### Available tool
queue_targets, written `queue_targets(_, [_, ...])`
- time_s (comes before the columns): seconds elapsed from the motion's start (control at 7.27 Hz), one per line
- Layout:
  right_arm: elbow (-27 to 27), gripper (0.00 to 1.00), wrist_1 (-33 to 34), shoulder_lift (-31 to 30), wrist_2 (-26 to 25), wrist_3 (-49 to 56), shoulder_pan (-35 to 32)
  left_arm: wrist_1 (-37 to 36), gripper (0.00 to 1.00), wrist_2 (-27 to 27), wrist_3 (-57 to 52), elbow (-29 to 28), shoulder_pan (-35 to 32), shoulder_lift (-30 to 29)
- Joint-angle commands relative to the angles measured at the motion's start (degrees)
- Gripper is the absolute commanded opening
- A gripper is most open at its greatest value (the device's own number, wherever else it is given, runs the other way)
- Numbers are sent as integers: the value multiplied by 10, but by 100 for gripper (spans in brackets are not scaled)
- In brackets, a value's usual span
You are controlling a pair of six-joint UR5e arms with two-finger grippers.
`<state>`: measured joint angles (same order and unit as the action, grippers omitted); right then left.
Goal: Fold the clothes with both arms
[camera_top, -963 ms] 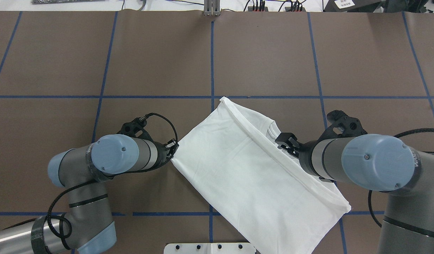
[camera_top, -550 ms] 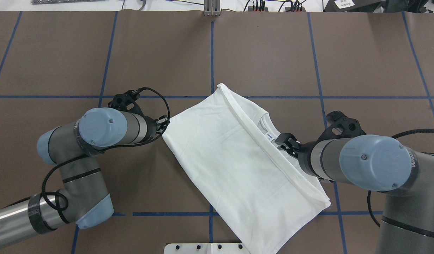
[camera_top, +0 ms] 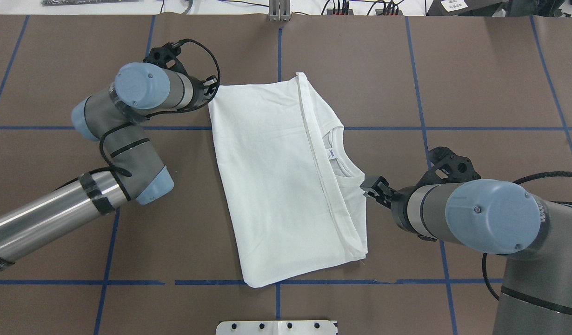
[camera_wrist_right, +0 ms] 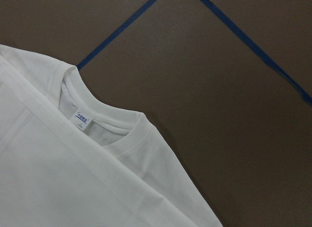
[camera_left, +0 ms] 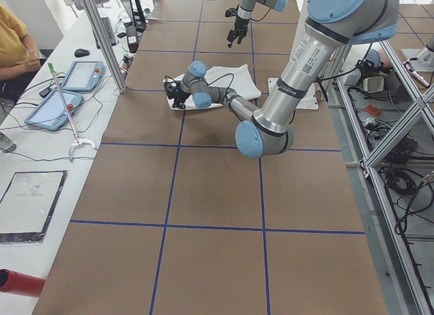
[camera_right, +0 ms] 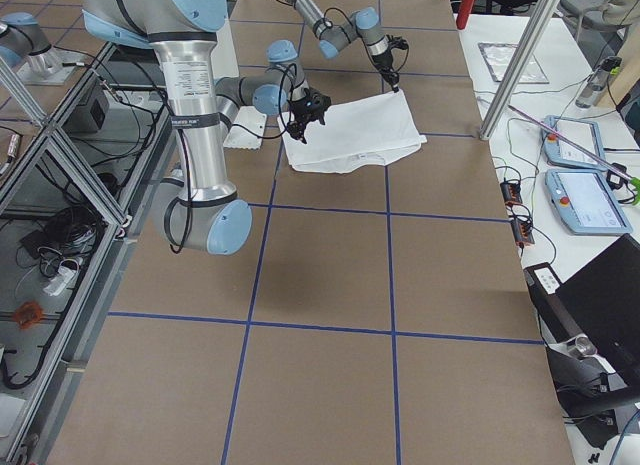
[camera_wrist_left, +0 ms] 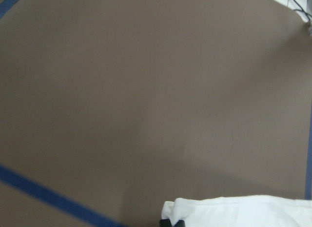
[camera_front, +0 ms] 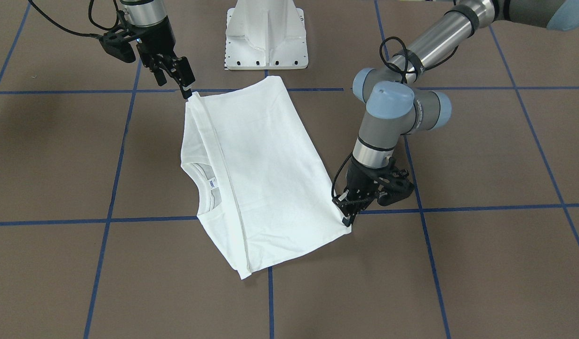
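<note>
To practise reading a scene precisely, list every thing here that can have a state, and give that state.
T-shirt: folded, lying flat on the table, collar and neck tag exposed.
left gripper: shut on a corner of the T-shirt, low at the table.
right gripper: seemingly open, holding nothing, at the T-shirt's edge.

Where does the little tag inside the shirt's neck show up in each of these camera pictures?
Exterior front-facing: neck tag, left of centre.
Overhead exterior: tag, right of centre.
Right wrist: tag, left of centre, large.
Left wrist: not in it.
Exterior left and exterior right: too small to tell.
Shared landmark: the ribbed collar curving round it.
</note>
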<state>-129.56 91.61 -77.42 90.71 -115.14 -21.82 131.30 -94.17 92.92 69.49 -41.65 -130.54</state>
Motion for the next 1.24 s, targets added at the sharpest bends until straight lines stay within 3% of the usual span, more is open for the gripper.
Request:
queue_targets(0.0, [11,100,1,12,-3,0,3,117,0,0,-3,-186,-22,-96])
queue_targets(0.28, [19,100,1,26,-34,3,27,120,40,-3,-19,-182,-31,-94])
queue_targets(0.41, [40,100,2,53,-71,7,50,114,44,-25,-20,-123,-33,-75])
queue_targets(0.55, [66,100,8,87,-76,22,57,110,44,-82,-22,-48,-40,-30])
queue_targets(0.69, [87,100,8,100,-71,112,70,110,44,-141,-22,35,-57,26])
queue_targets(1.1, [180,100,18,136,-51,468,83,106,44,-215,-22,194,-96,129])
